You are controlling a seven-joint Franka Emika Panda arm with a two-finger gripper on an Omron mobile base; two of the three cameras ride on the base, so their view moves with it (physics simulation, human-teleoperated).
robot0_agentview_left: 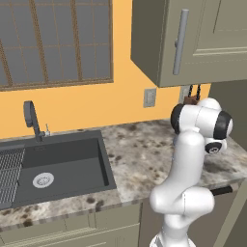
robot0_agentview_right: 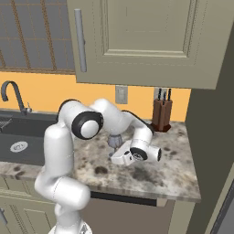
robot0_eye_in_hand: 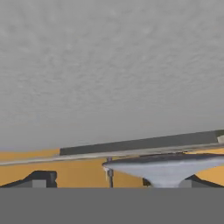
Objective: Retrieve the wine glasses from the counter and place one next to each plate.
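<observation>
Wine glass of translucent grey-blue stands at centre frame on the mottled granite bench, by the sink. End effector lies low beside its stem, fingers spread wide, apparently lining up to grasp.

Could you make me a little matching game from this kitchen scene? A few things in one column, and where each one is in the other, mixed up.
Things:
1. faucet
2. knife block
3. wine glass
4. outlet plate

Places:
A. on the counter, close by the gripper
B. on the orange wall, under the upper cabinet
C. behind the dark sink
D. at the back of the counter, near its right end

Pairs: 1-C, 2-D, 3-A, 4-B
</observation>
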